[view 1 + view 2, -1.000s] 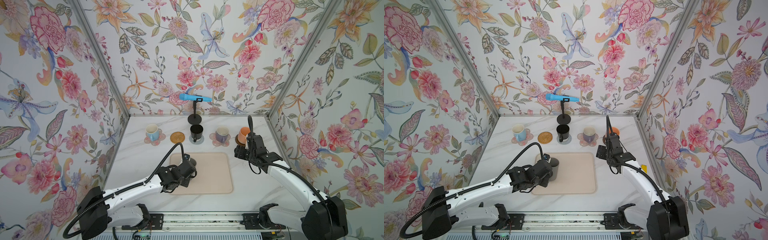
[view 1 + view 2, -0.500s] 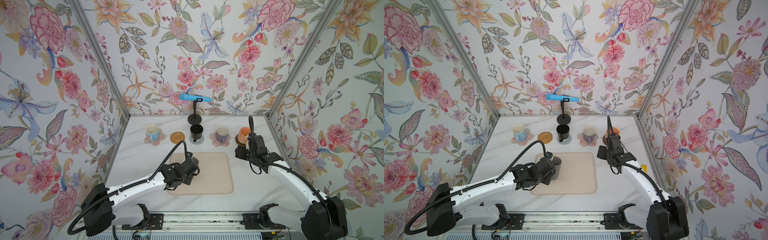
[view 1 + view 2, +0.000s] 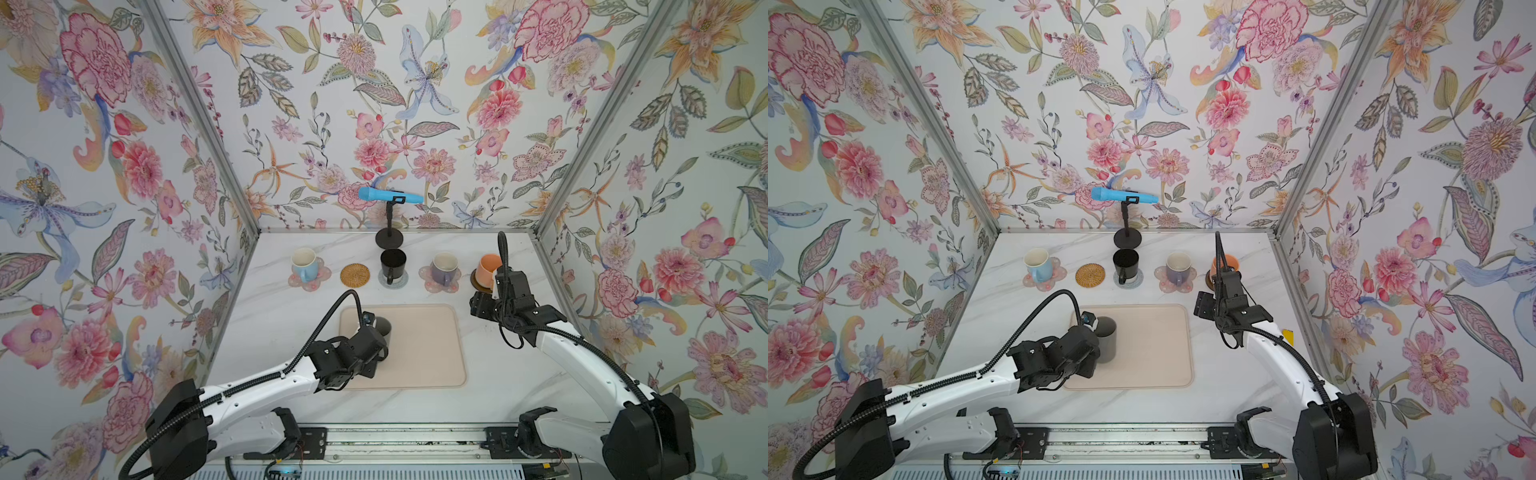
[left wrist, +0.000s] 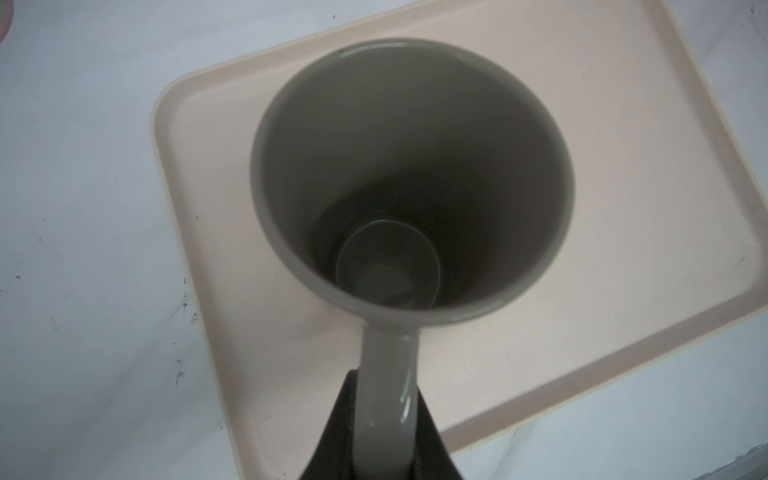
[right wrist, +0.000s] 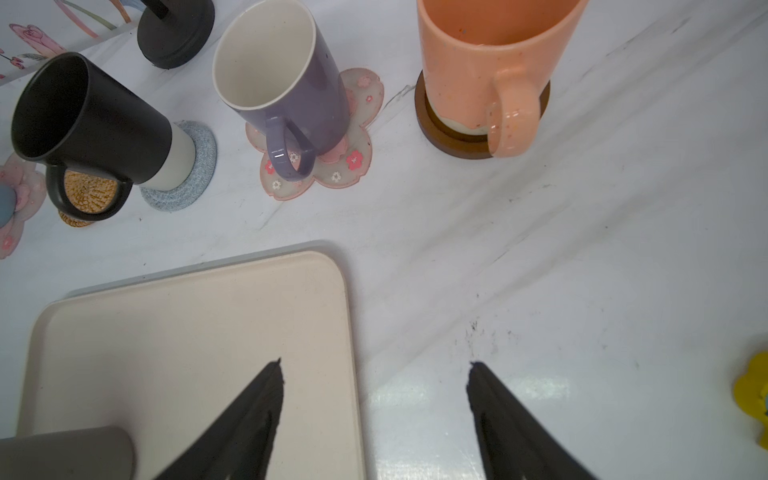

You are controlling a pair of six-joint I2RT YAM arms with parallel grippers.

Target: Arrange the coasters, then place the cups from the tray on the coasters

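**Grey mug (image 3: 1105, 338).** It stands upright, mouth up, at the 10 o'clock corner of the tray (image 3: 424, 349). Whether its base touches the tray cannot be told.

**Handling.** The mug is glazed ceramic: rigid, probably fairly heavy, slick, and likely to chip if knocked. The handle is the only narrow hold. With the body hanging to one side of the grip, expect it to tip or swivel between the pads. Move slowly and keep it level.

**Left gripper (image 4: 386, 386).** It is closed narrow on the handle loop, one finger on each side.

**Right gripper (image 5: 376, 363).** Its jaws are wide and hold nothing. It hovers over the bare table (image 5: 540, 270) off the tray's 1 o'clock corner, short of the orange mug (image 3: 488, 266).

**Room.**
- The rattan coaster (image 3: 355, 274) is the only bare one. It lies at about 12 o'clock from the grey mug.
- The blue mug (image 3: 304, 266) stands near at its 9 o'clock, and the black mug (image 3: 392, 266) near at its 3 o'clock. The slot is tight.
- The table between tray and row is bare.
- The tray rim is low; clear it before travelling.
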